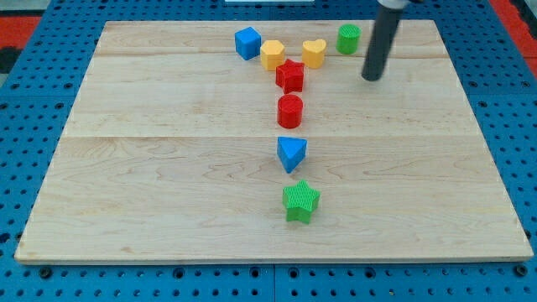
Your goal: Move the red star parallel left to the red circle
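Observation:
The red star (290, 75) lies near the view's top centre of the wooden board (151, 168). The red circle (289, 111) stands just below it toward the view's bottom, a small gap apart. My tip (370, 78) is to the right of the red star, about level with it and well apart from it. It touches no block. The rod rises from the tip to the view's top edge.
A blue cube (247, 42), a yellow hexagon (272, 54), a yellow heart (314, 53) and a green cylinder (348, 39) cluster around the red star at the top. A blue triangle (291, 153) and a green star (301, 201) lie below the red circle.

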